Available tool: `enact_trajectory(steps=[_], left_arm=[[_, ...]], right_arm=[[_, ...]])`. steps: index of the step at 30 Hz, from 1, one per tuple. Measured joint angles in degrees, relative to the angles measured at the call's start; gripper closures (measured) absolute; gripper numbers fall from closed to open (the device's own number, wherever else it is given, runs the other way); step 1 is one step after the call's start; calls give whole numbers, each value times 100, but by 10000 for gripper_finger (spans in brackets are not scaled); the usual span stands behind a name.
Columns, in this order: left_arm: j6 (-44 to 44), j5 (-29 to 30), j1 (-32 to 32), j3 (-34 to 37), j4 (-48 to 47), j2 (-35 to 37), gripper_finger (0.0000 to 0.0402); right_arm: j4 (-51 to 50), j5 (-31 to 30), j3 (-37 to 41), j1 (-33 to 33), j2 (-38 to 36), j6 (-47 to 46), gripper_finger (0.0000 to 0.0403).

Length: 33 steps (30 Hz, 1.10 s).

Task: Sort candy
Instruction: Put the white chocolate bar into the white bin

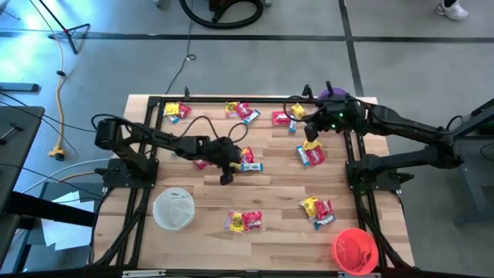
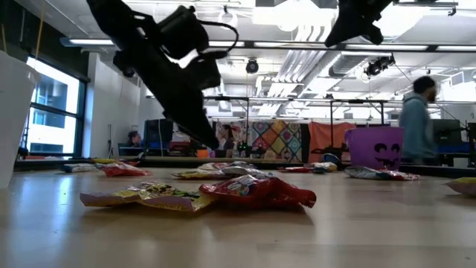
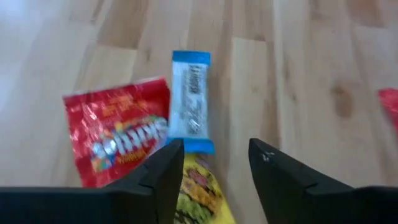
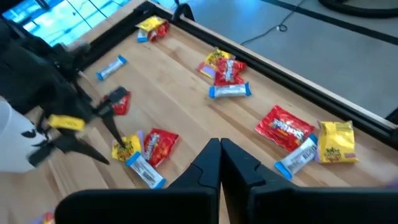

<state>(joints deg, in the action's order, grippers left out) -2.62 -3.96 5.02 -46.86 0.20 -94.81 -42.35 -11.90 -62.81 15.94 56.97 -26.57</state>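
- Bench [image 1: 270,193]: wooden top with a black frame along its edges, centre of the high view.
- Candy [image 1: 244,220]: red, yellow and blue-white packets in small clusters across the bench: upper left, upper centre, upper right, centre, right of centre, lower centre and lower right of the high view.
- Left pincer [image 1: 226,176]: centre of the high view, low over the bench, fingers [image 3: 163,177] parted, released, grasping nothing. A yellow packet [image 3: 198,194] lies between them, with a blue-white bar [image 3: 190,101] and a red packet [image 3: 118,138] just beyond.
- Right pincer [image 4: 220,163]: upper right of the high view, raised above the bench, clenched, nothing between the fingers.
- Clear bowl [image 1: 174,208]: lower left.
- Red bowl [image 1: 355,250]: lower right corner.
- Purple bowl [image 2: 375,147]: far side, upper right of the high view.
- Person [image 2: 418,119]: standing in the room behind the bench, right of the low view.
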Motion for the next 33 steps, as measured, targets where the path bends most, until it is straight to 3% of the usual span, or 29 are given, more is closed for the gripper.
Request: enact_trajectory(steps=[10,19,23,33], left_arm=[[95,209,26,-742,-257,-902,206],[415,291,26,-1046,-752,-1178,208],[431,337,79,-1046,-889,-1180,238],[545,314,101,-1038,-962,-1083,356]], right_arm=[[114,0,0,0,2,107,402],[114,0,0,0,4,145,402],[138,0,0,0,4,165,402],[149,0,0,0,4,260,402]])
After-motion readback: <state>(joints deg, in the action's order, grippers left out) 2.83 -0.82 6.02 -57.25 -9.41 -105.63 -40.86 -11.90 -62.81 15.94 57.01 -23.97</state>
